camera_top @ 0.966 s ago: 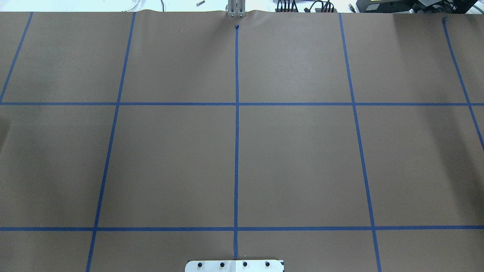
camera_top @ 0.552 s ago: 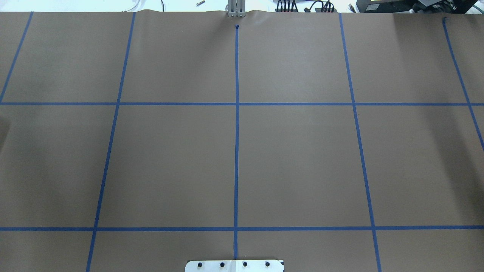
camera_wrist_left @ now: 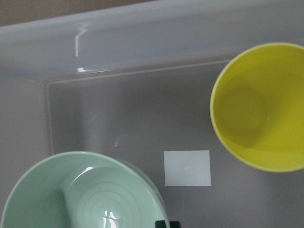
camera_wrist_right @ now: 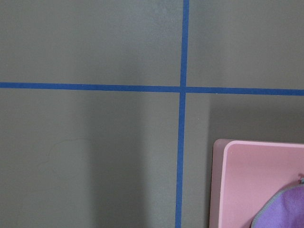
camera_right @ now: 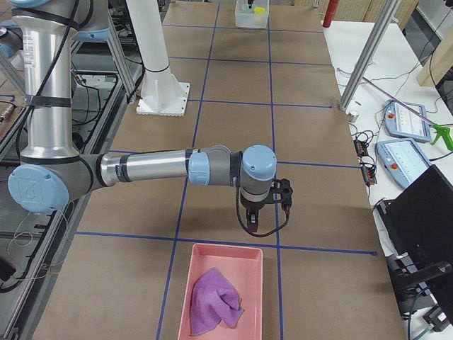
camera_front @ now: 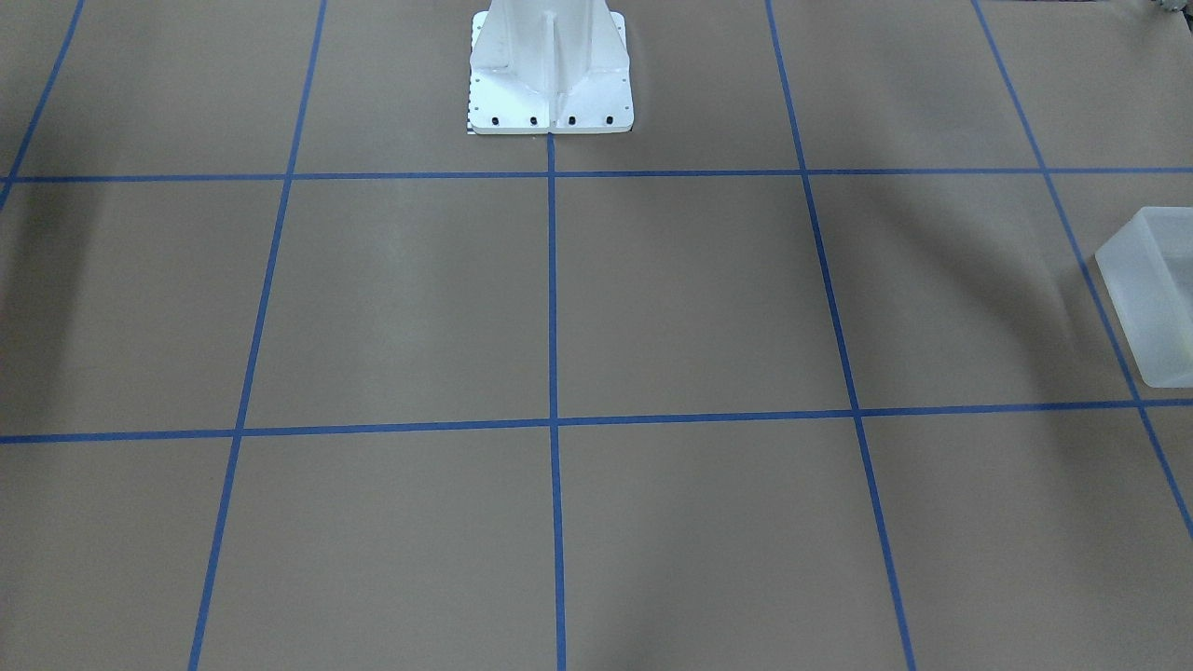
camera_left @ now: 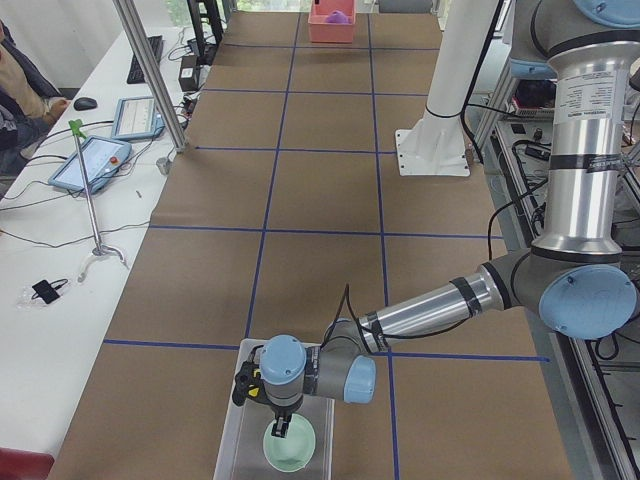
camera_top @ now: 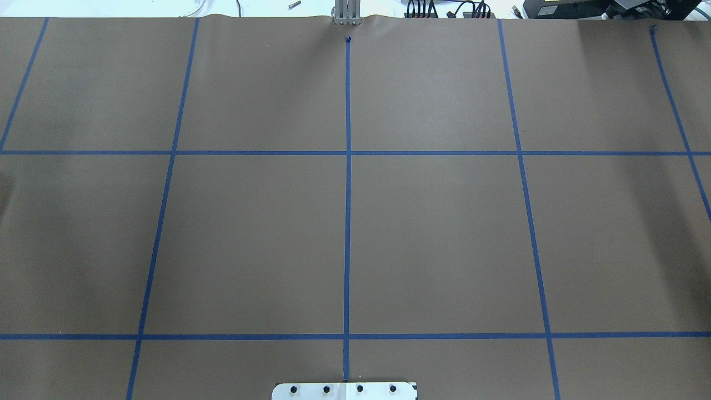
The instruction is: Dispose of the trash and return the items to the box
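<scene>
Frosted box [camera_left: 232,445]: I see it at the counter's [camera_left: 320,190] left end, holding a mint bowl [camera_wrist_left: 80,194] and yellow cup [camera_wrist_left: 259,107].
Left pincer [camera_left: 283,428]: above the bowl; I can't tell its grip.
Right pincer [camera_right: 255,227]: near pink tray [camera_right: 241,265]; grip unclear.

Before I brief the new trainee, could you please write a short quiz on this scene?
1. True or false: the yellow cup stands inside the box.
2. What lies in the pink tray? A) a purple cloth B) the yellow cup C) a spoon
3. Short answer: what does the left tool hang over?
Key: 1 true; 2 A; 3 the mint bowl, which sits in the box.
</scene>
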`<state>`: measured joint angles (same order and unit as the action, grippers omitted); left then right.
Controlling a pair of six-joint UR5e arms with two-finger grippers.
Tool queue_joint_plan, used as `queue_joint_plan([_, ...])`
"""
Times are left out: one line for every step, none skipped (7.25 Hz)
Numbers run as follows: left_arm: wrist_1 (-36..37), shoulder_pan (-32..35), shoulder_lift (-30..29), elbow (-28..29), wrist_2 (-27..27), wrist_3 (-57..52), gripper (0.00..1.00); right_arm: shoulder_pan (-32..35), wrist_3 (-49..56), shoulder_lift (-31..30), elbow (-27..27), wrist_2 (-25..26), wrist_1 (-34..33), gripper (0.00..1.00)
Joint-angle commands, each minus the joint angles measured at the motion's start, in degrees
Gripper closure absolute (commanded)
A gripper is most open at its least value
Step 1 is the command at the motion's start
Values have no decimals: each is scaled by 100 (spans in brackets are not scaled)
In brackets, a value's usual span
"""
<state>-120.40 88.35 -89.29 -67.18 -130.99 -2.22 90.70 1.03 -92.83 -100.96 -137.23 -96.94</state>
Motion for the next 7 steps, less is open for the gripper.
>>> queue_joint_plan([723, -10, -53, -921, -348, 491, 3, 0, -50, 10, -64, 3, 0, 0])
queue_joint_plan([1425, -80, -62, -1694, -348, 677, 3, -9, -224, -7, -221, -6, -35, 0])
queue_joint_plan([1980, -411, -71, -2476, -340, 1158, 3, -96, -296, 1, -466, -6, -322, 0])
queue_joint_plan([2299, -641, -53, -3023, -331, 1528, 3, -140, -305, 1, -678, 3, -543, 0])
queue_joint_plan([2345, -783, -27, -3272, -296, 1697, 3, -149, -296, -16, -706, 20, -580, 0])
queue_joint_plan([2355, -836, -35, -3327, -261, 1742, 3, -167, -296, -25, -706, 47, -580, 0])
queue_joint_plan([2355, -837, -27, -3389, -261, 1734, 3, -219, -296, -25, -706, 73, -580, 0])
